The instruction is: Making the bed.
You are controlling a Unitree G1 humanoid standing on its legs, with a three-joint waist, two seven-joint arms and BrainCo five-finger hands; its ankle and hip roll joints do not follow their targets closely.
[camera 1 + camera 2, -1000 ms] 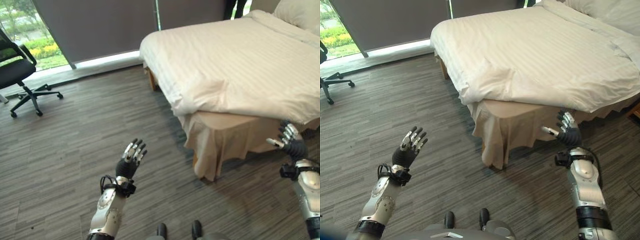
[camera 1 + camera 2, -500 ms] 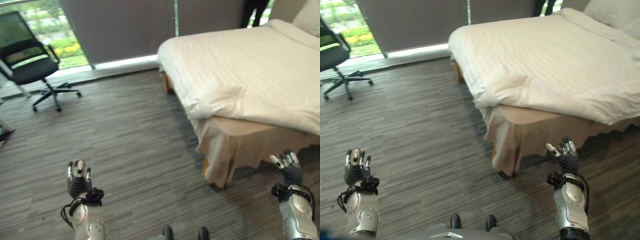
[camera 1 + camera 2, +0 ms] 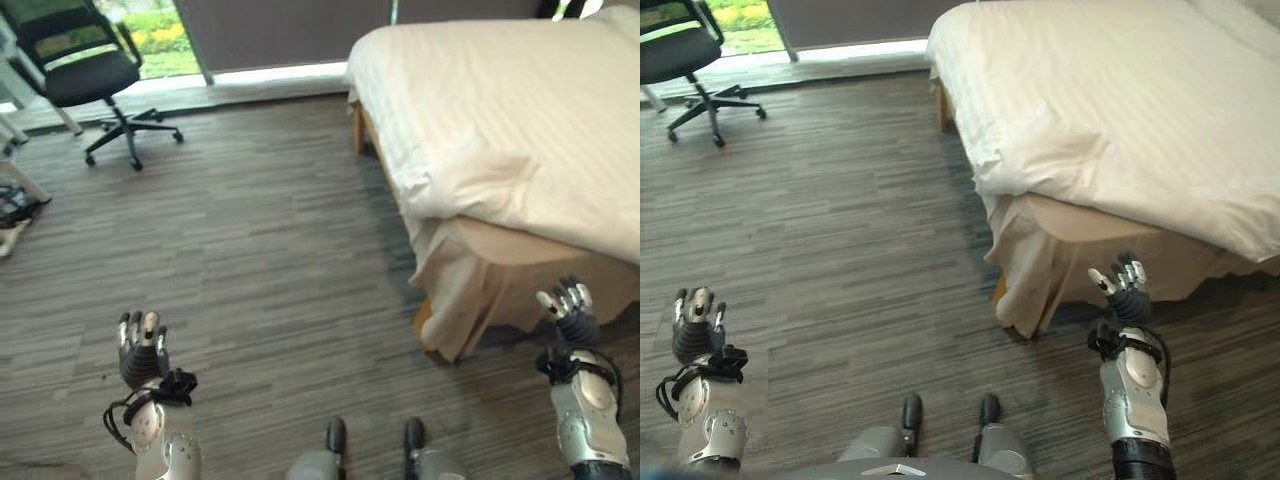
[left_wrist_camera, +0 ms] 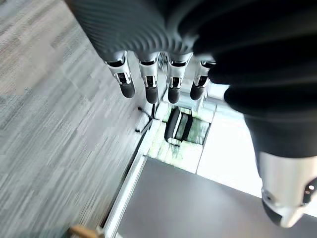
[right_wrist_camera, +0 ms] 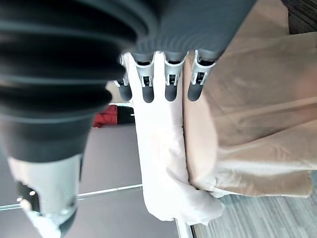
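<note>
Counting one bed [image 3: 520, 110], one chair [image 3: 85, 70]

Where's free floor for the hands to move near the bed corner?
Widest bare floor lies between office chair and bed, around the left hand. Tighter by the bed skirt corner, beside the right hand. Duvet top is bare.

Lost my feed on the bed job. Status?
Left robot hand and right robot hand open, empty. Duvet untouched; bed skirt exposed at corner. Office chair well clear.
</note>
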